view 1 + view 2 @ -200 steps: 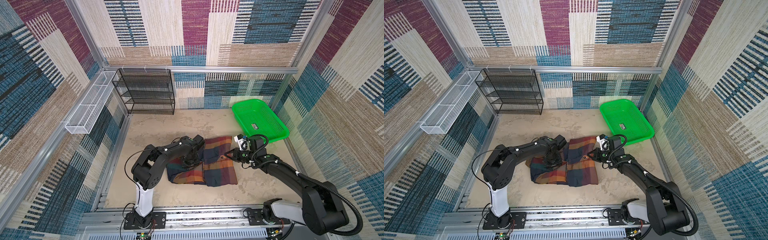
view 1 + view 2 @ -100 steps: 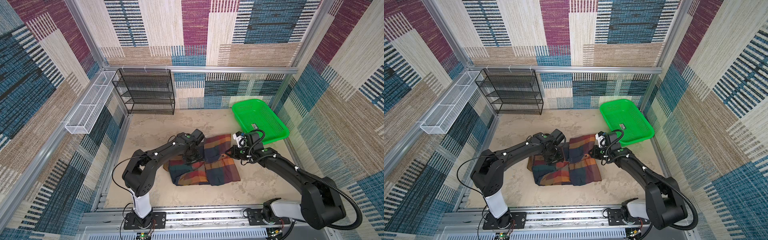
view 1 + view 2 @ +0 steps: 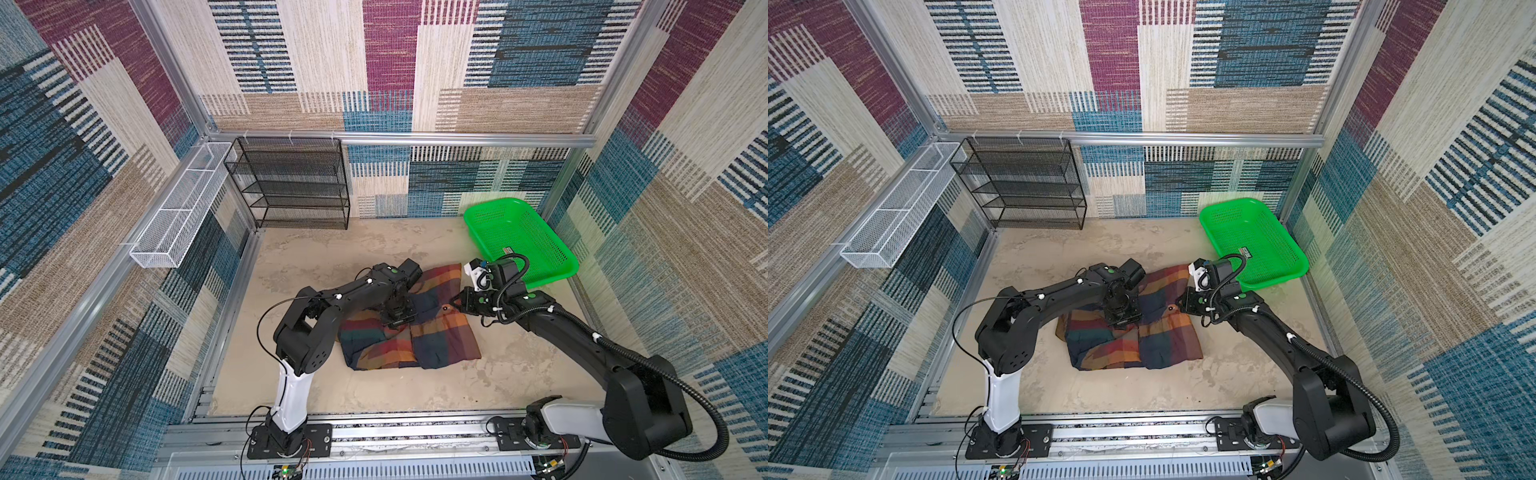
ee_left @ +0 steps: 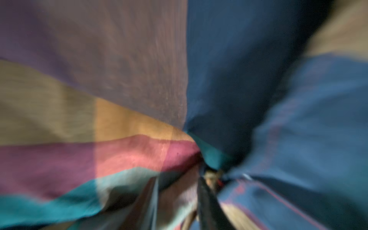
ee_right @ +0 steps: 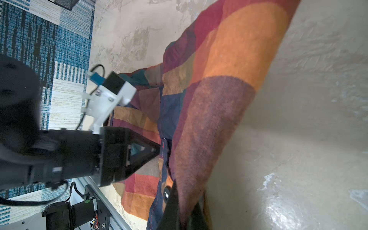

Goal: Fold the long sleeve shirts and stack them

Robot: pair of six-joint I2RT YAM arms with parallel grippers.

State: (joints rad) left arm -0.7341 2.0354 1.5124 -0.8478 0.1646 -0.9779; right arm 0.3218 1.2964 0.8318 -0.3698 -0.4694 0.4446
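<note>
Folding stage: judged mid-fold. The plaid shirt (image 3: 432, 332) is a rumpled, partly doubled bundle, not yet a neat rectangle.
Shirt position: on the sandy table (image 3: 332, 257), roughly centre, between the two arms. Its far right corner comes near the green basket (image 3: 519, 241).
Right gripper: the right gripper (image 3: 455, 301) is raised at the shirt's right edge, clenched on the cloth. Its wrist view shows fabric pinched between the fingers, just beside a dark button (image 5: 166, 192).
Left gripper: the left gripper (image 3: 398, 318) points straight down into the middle of the shirt, touching it along a ridge of cloth. Its wrist view is blurred; fabric bunches between fingers that stand partly apart. Gripping or only pressing: cannot tell.
Risk, left: a pinch in the thick middle could catch several layers, or only a wrinkle. On a lift, the first would drag the whole bundle and the second would slip free.
Risk, right: a hold this close to the edge may slip if the cloth goes taut.
Risk, both: the grippers work near each other on one garment. Pulling in opposed directions would undo the folds that are in, and a sweep to the right could push cloth against the basket.
</note>
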